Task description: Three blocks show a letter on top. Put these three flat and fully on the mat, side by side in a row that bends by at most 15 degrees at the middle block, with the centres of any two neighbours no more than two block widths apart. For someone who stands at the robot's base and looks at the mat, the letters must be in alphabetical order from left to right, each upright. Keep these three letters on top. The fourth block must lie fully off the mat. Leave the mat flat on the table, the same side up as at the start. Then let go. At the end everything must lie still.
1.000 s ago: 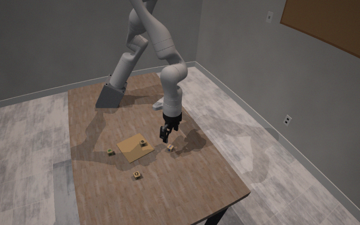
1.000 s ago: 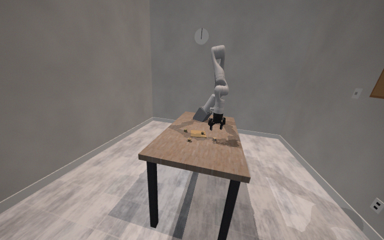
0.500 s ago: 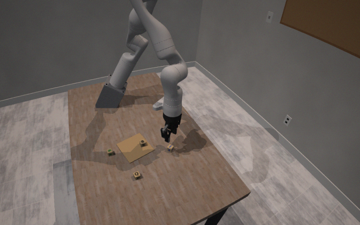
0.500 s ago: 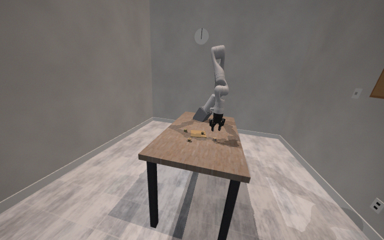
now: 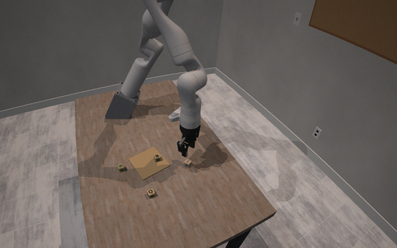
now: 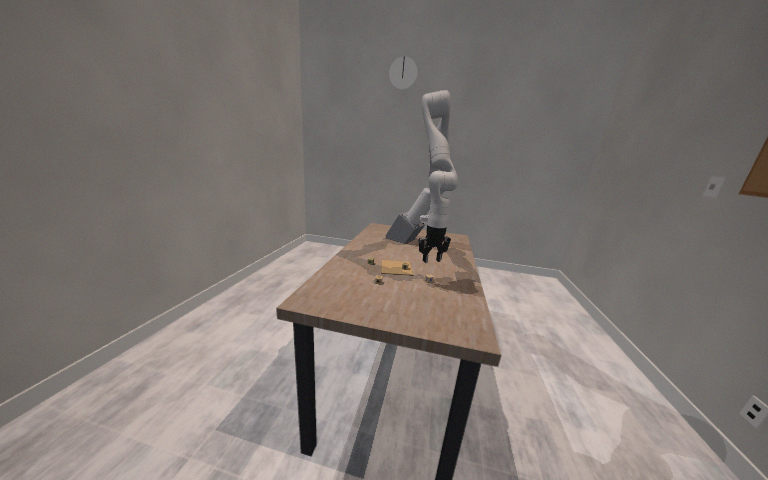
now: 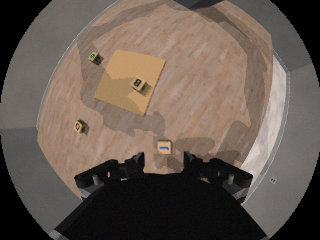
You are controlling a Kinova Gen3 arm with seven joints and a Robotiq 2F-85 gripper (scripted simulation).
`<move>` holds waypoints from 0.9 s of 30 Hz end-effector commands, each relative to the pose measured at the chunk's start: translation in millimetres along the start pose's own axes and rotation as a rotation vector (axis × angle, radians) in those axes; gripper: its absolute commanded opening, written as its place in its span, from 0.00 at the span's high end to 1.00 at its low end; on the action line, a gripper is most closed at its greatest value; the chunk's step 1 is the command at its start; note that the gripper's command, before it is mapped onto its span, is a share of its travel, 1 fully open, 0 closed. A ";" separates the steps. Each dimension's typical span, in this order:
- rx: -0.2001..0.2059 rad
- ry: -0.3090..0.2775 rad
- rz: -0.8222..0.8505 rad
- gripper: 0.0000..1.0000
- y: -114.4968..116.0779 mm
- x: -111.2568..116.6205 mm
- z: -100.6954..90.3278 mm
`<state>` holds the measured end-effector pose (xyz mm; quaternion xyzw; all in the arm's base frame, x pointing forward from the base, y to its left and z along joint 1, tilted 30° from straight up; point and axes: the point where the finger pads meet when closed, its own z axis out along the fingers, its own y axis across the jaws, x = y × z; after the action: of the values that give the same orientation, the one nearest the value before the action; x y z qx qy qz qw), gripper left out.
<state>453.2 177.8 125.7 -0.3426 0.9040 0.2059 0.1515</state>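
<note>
My gripper (image 5: 188,149) (image 6: 432,259) (image 7: 164,158) is partly open and empty, above a block with a blue mark on top (image 5: 187,163) (image 6: 429,278) (image 7: 164,147). That block lies off the mat; its mark is too small to read surely. The tan mat (image 5: 140,160) (image 6: 390,267) (image 7: 120,65) lies flat. A block with a dark B (image 5: 157,157) (image 6: 406,266) (image 7: 138,84) sits on it. A block with a green mark (image 5: 121,167) (image 6: 370,261) (image 7: 94,57) and one with a dark O or Q (image 5: 150,192) (image 6: 378,279) (image 7: 79,126) lie off the mat.
The robot's base (image 5: 121,105) (image 6: 404,228) stands at the far end of the wooden table (image 5: 204,216) (image 6: 362,305). A small pale shape behind the arm is part of its wrist. Arm shadows cross the table and mat.
</note>
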 end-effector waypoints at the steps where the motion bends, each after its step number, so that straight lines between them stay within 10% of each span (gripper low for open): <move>1: 0.001 -0.001 0.000 0.38 -0.4 -0.3 -0.5; 27: -0.002 0.002 -0.002 0.38 -0.4 -0.3 6.1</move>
<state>454.8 179.1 121.6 -0.3430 0.9040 0.2056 0.1512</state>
